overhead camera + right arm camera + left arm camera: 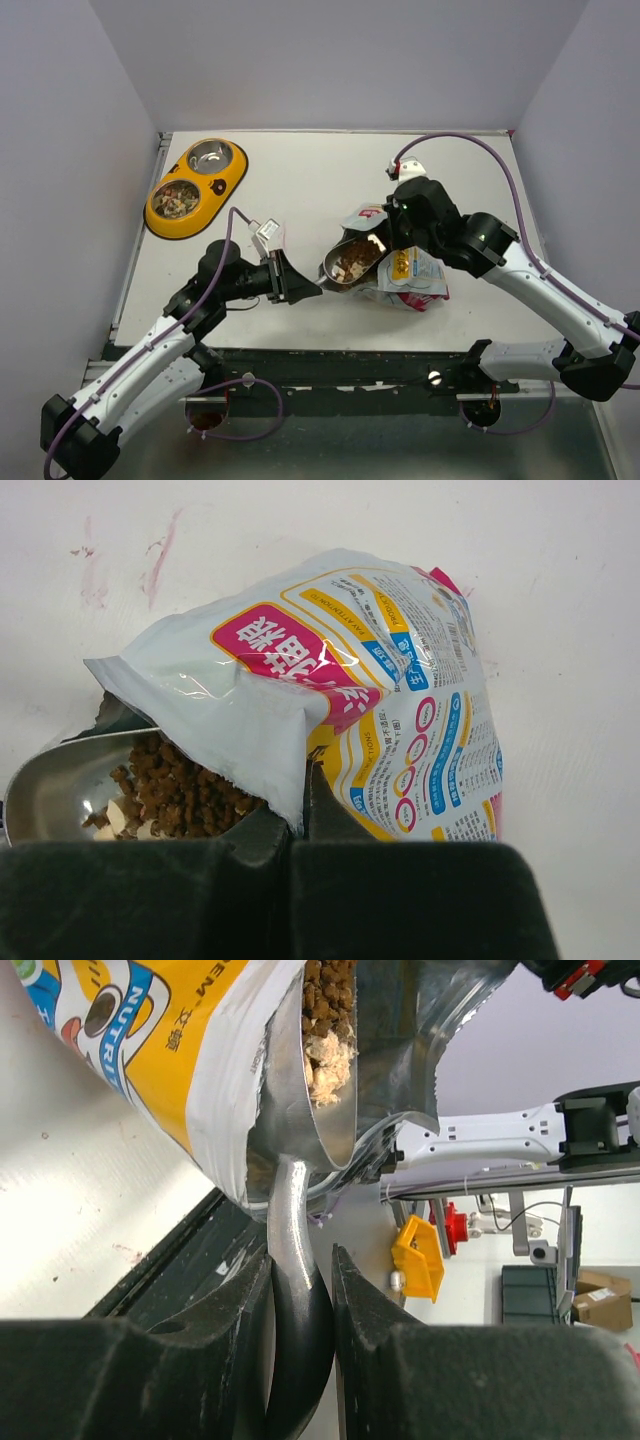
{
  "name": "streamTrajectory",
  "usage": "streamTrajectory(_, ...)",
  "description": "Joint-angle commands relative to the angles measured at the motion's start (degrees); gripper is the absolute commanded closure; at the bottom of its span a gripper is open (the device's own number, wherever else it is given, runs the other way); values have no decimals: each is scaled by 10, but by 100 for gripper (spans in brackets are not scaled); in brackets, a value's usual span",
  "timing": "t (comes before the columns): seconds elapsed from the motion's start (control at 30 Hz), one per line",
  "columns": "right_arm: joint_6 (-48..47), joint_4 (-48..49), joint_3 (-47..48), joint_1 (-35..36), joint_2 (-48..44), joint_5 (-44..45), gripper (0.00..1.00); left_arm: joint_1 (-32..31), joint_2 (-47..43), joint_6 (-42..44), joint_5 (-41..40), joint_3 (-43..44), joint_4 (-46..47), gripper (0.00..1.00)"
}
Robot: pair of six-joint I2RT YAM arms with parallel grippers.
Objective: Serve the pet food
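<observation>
Metal scoop (292,1210): handle clamped by left gripper (302,1270), bowl lodged in pouch (400,700) mouth, loaded with kibble (180,790). Pouch edge pinched tight by right gripper (298,815).

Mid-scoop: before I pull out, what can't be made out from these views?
- How much kibble is left in the pouch: its walls hide the inside in every view.
- Front lip of the scoop: under kibble and the pouch flap, right wrist view.
- Fingertips of the right gripper: top view, its own wrist covers them.
- Far cup of the yellow bowl: contents too small in top view; outside both wrist views.
</observation>
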Motion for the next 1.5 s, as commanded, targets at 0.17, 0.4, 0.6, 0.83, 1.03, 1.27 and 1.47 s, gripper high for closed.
streamTrajectory(0.17, -4, 3, 23, 1, -29, 35, 99, 27, -65, 32, 45, 30, -58, 100)
streamTrajectory(0.4, 4, 5, 10, 1, -36, 35, 99, 70, -128, 45, 78, 36, -111, 100)
streamTrajectory(0.6, 8, -11, 7, 2, -35, 64, 99, 78, -144, 40, 78, 74, -149, 100)
streamTrajectory(0.83, 11, -11, -6, 2, -40, 64, 99, 88, -131, 19, 66, 133, -133, 100)
streamTrajectory(1.03, 9, -10, -7, 2, -43, 58, 99, 111, -81, -2, 40, 187, -101, 100)
streamTrajectory(1.27, 9, -11, -13, 1, -50, 51, 99, 158, 14, -50, -13, 266, -85, 100)
streamTrajectory(1.47, 17, -8, -19, 2, -54, 40, 99, 223, 94, -69, -50, 312, -94, 100)
